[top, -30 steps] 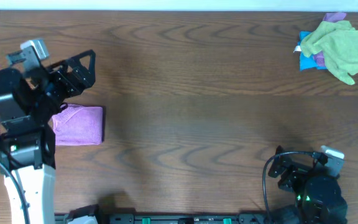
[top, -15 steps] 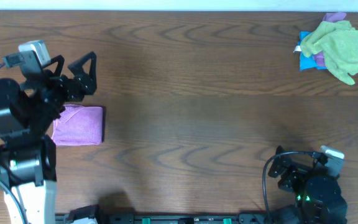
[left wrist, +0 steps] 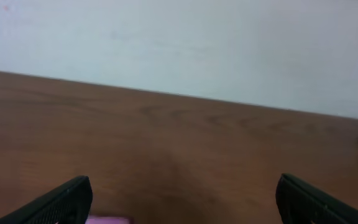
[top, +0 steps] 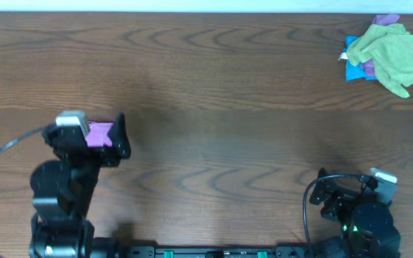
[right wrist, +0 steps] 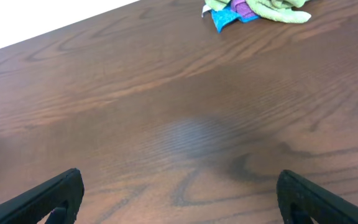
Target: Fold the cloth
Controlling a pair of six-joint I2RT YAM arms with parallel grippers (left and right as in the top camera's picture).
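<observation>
1. Open brown surface (top: 214,86) is stretching between the arms. A yellow-green cloth (top: 395,51) is lying heaped over a blue cloth (top: 353,71) by the far right edge.
2. The cloth (top: 100,133) is sitting near the left edge, mostly hidden under the left arm, so I cannot tell its long axis.
3. It is showing as a small lilac patch.
4. The left end effector (left wrist: 184,186) is hovering over it, released. The right end effector (right wrist: 179,180) is gaping empty, well apart.

Robotics lab: left arm (top: 59,193), right arm (top: 368,223) (2 total), wood-grain table (top: 228,86), white wall (left wrist: 229,37).

Soft fuzzy cloth (top: 100,134), matt wood table (top: 228,86)
</observation>
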